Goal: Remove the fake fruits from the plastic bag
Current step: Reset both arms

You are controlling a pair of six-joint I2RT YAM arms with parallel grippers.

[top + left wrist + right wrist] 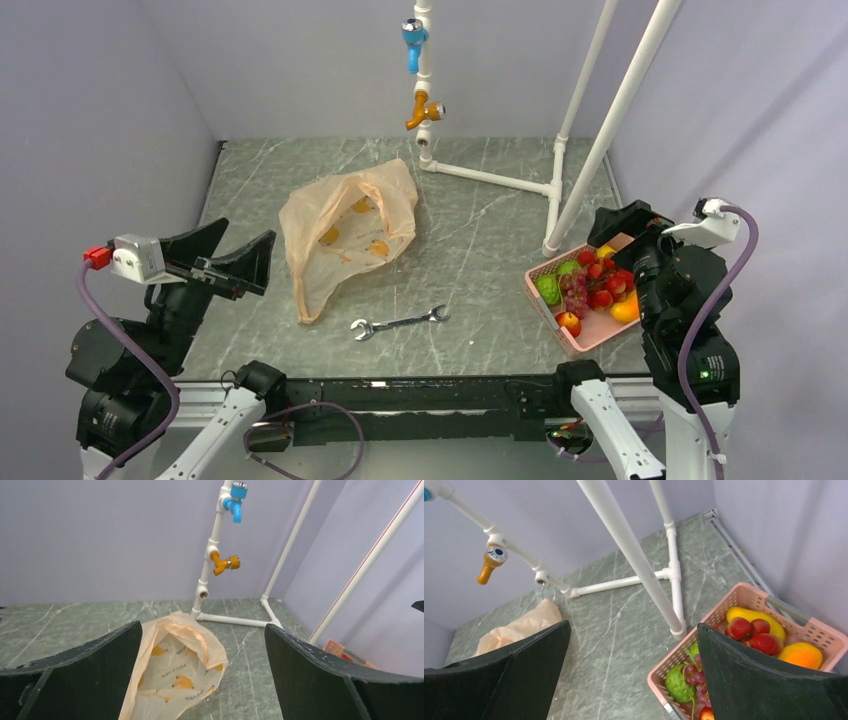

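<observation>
The plastic bag [345, 235] lies crumpled and flat at the table's back centre, peach-orange with yellow printed spots. In the left wrist view its mouth [175, 675] gapes and only print shows inside. The fake fruits [590, 285] sit in a pink basket [545, 300] at the right: a green round one [679, 685], grapes [696, 675], strawberries [749, 630], a yellow one [754, 617] and an orange one [801, 655]. My left gripper [248, 232] [202, 625] hovers open, left of the bag. My right gripper [615, 232] [633, 625] is open above the basket, holding nothing.
A metal wrench [398, 322] lies near the table's front centre. A white pipe frame [490, 178] with a blue tap [413, 40] and an orange tap [425, 110] stands at the back; slanted pipes [600, 130] rise beside the basket. Grey walls close in on both sides.
</observation>
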